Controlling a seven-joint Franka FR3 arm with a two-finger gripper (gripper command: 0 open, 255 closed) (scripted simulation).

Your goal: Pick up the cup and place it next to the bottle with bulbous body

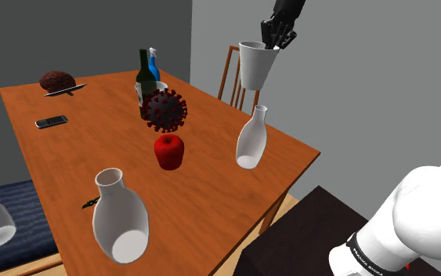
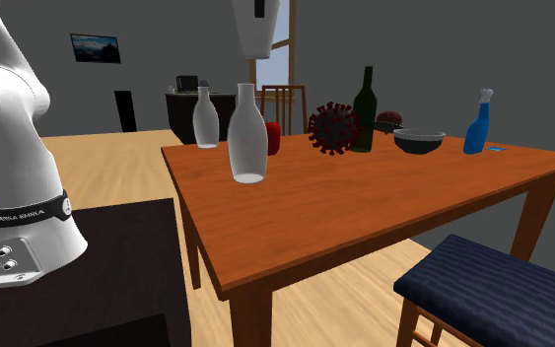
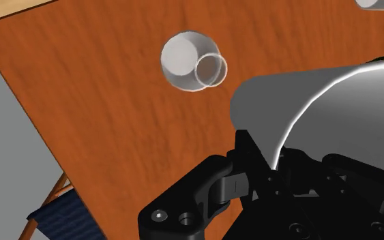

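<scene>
Pincer (image 1: pixel 274 42) on cup (image 1: pixel 256 67) rim, high over table (image 1: pixel 211 192)

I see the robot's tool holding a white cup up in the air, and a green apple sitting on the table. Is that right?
Not quite. The apple is red, not green, as the shoulder view shows. The rest holds: the tool holds the white cup up in the air, and the apple sits on the table.
</scene>
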